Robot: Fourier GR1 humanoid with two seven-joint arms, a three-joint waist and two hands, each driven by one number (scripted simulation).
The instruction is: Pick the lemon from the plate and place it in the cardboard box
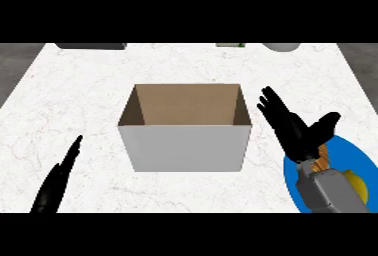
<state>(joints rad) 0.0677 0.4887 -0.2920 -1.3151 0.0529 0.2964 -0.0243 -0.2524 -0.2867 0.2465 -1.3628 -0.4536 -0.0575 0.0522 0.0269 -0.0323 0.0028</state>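
A white marble counter (74, 90) with faint grey veining spreads under everything, running well beyond both hands to the far edge. Along that far edge, well apart from the hands, sit three partly cut-off things: a dark grey flat object (90, 46) far ahead of the left hand, a small green-and-white item (231, 45) ahead between the hands, and a pale rounded object (281, 47) straight ahead of the right hand.

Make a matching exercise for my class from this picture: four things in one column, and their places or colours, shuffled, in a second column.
Things:
1. cardboard box
2. plate
3. lemon
4. left hand

Descriptions:
A. blue, at the counter's right edge
B. yellow, partly hidden behind the right forearm
C. open-topped, in the middle of the counter
D. black, fingers straight, lower left

Pairs: 1-C, 2-A, 3-B, 4-D
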